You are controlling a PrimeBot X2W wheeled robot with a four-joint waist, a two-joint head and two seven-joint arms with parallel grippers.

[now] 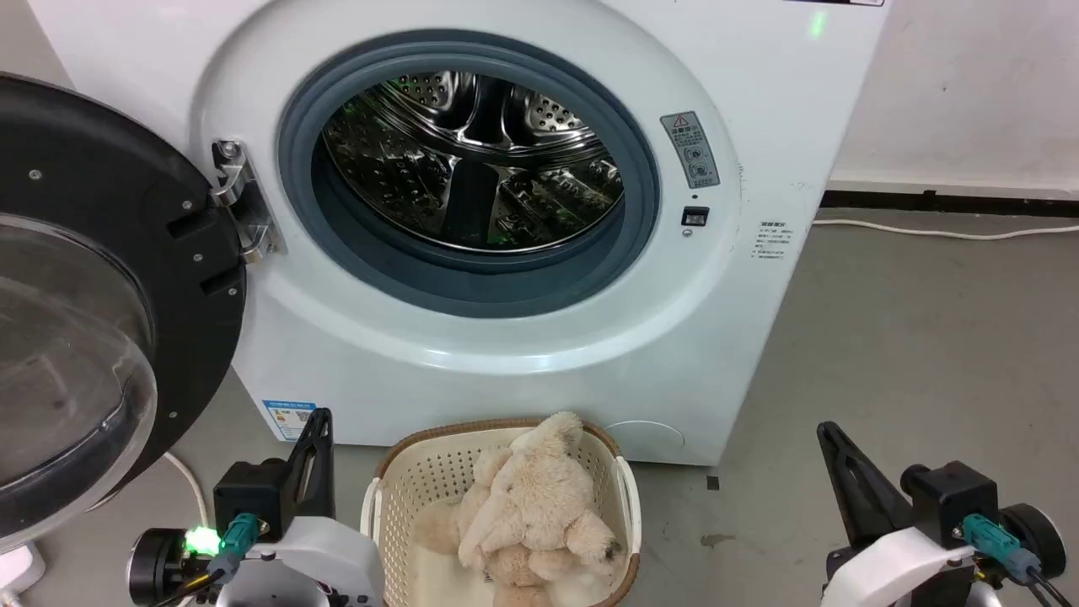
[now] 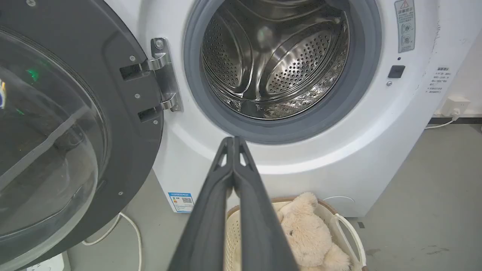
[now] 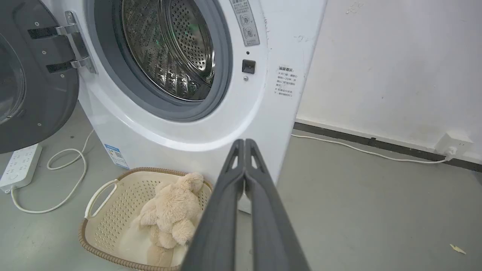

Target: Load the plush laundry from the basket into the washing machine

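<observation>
White metal makes up the big washing machine (image 1: 523,354), which stands on the grey floor (image 1: 927,337). Its round door (image 1: 101,278), black with a glass middle, hangs wide open on the left side. Inside the grey rubber ring is the shiny steel drum (image 1: 472,160), full of little holes. The basket (image 1: 421,480) stands on the floor just in front of the machine's bottom edge. The plush laundry (image 1: 535,506) lies in the basket, with one fluffy end up against the rim nearest the machine. The left hand (image 2: 232,140) is up in the air to the left of the basket, its two dark fingers pressed together with nothing between them. The right hand (image 3: 244,141) is well apart on the right, fingers pressed together too, holding nothing. A white power strip (image 3: 19,165) lies on the floor under the open door, with a white cable (image 3: 64,180) curled beside it.
</observation>
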